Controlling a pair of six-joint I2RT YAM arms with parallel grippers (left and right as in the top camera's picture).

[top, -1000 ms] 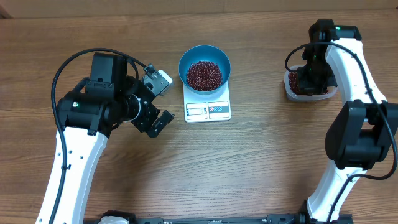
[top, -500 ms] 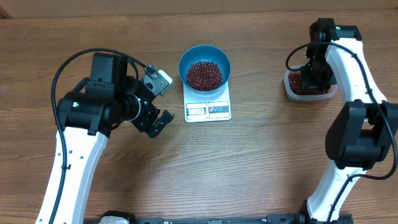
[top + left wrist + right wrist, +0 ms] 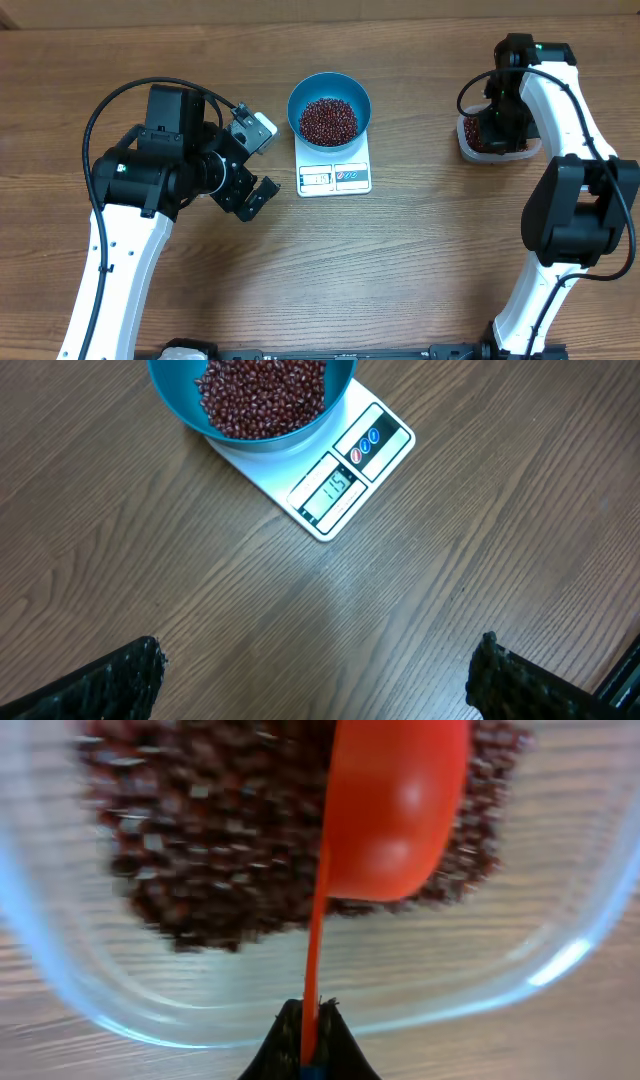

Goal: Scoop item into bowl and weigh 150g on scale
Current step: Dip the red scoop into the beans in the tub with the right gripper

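- The right claw (image 3: 308,1020) is clamping tight on the thin handle of an orange-red scoop (image 3: 395,810), its jaws pinched fully together.
- The scoop's cup is hanging just ahead of that claw, over the dark red-brown beans (image 3: 200,840) in a clear tub (image 3: 560,960). The wrist view is too blurred to tell whether it is touching them.
- The tub's rounded wall is curving close around the claw's near side. The beans are heaped toward the far part of the tub, and bare plastic is showing between them and the claw.
- The left claw (image 3: 258,162) is standing wide open and holding nothing, its two fingertips (image 3: 130,670) spread well apart over bare wood.
- Ahead of the left claw, the white scale (image 3: 340,490) is lying flat with its display edge facing the claw, showing what looks like 115.
- The blue bowl (image 3: 296,100) is sitting on the scale's far half, partly filled with more of the beans.
- Nothing is standing between the left claw and the scale; open table (image 3: 400,270) is stretching between the two arms.
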